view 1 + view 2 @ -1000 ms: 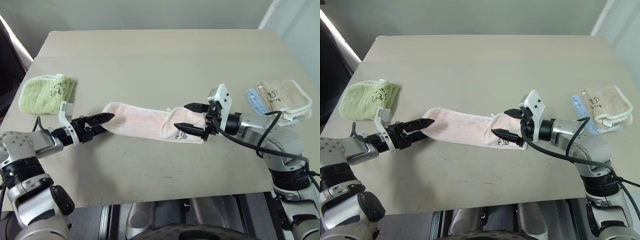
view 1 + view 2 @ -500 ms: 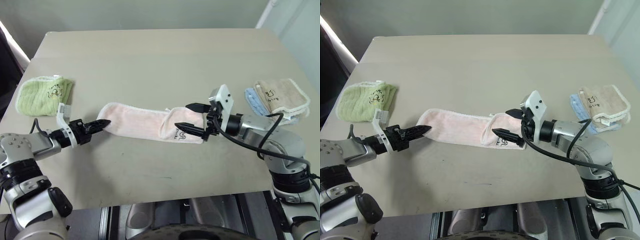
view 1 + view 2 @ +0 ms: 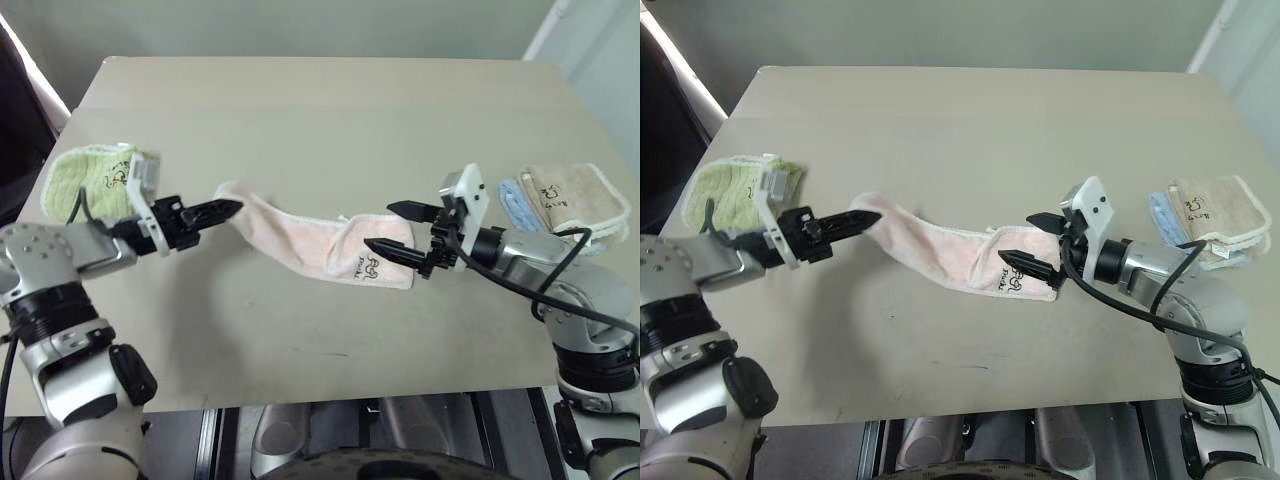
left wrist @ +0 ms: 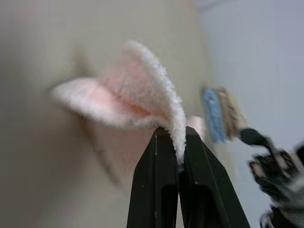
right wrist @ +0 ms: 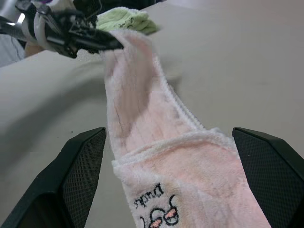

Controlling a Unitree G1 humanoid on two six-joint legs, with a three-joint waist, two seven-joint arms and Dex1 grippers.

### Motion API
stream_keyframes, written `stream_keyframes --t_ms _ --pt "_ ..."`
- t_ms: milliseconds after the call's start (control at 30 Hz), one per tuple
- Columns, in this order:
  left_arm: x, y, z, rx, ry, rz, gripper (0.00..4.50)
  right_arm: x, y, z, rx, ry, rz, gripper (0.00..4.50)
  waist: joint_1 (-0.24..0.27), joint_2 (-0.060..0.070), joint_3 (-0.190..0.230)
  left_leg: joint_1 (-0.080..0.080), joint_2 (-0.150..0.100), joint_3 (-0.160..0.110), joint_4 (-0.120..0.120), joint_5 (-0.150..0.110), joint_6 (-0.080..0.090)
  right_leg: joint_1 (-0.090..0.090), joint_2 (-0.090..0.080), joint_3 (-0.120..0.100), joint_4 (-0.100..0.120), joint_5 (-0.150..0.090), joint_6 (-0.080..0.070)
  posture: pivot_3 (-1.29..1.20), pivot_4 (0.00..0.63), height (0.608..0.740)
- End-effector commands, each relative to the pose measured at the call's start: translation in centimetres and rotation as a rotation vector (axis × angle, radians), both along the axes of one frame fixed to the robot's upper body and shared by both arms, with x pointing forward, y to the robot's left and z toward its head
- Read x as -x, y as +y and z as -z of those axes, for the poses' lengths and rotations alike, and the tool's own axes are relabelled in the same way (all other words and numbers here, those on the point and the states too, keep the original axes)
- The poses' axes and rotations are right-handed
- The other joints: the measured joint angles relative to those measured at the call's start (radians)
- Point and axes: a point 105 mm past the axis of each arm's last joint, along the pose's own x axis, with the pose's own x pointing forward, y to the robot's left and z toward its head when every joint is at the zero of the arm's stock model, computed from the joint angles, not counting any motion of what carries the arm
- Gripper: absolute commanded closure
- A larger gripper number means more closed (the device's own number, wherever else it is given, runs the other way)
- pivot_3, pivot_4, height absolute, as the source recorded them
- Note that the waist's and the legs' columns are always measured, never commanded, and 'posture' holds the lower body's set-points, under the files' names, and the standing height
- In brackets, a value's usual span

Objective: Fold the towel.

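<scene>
The pink towel stretches as a long narrow band across the middle of the table, running between the two grippers. Its left end is raised off the tabletop, pinched between the closed fingers of the left gripper; in the left wrist view the two black fingers press together with a fold of fluffy pink edge squeezed between their tips, and the cloth fans out beyond them in a curled flap. From that raised end the towel slopes down to the table and lies flat toward the right.

The towel's right end, which carries the small black embroidered mark, rests on the table between the spread fingers of the right gripper. That gripper stands wide, one finger on each side of the towel's end; the right wrist view shows both fingers well apart with the pink cloth lying between them, and they appear to straddle it without squeezing, though whether the fingertips touch the fabric is hard to judge. A fold crosses the towel just ahead of the mark.

A green towel lies near the table's left edge, behind the left arm. A cream towel stacked on a blue towel sits near the right edge, well apart from the pink one.
</scene>
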Motion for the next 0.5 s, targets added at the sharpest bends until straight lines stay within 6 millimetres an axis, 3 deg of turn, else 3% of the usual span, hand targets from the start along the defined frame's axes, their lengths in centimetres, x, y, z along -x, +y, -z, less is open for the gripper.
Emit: stream_keyframes --t_ms 33,267,500 --pt "0.1 -1.9 -2.2 0.011 -0.083 0.087 4.46 0.6 -0.9 -1.1 -0.004 -0.044 0.025 0.0 -0.002 0.0 0.0 0.0 0.0 0.0 0.0 0.0 -0.001 0.0 0.0 0.0 0.0 0.0 0.0 0.0 0.15 0.703" --pt "0.8 -7.7 -3.7 0.023 -0.137 0.335 4.46 1.0 -3.0 -1.1 0.009 -0.052 0.138 0.0 -0.002 -0.001 0.001 0.0 0.0 0.0 0.0 0.002 -0.004 0.001 0.0 0.0 0.0 -0.002 0.003 0.0 0.15 0.703" --pt "1.3 -13.0 -2.3 0.022 -0.084 0.521 4.46 1.4 -5.2 -1.4 0.027 -0.067 0.251 0.0 0.0 -0.001 0.001 0.001 0.0 0.001 0.001 0.002 -0.003 0.004 0.0 0.001 0.0 -0.007 0.013 0.0 0.15 0.703"
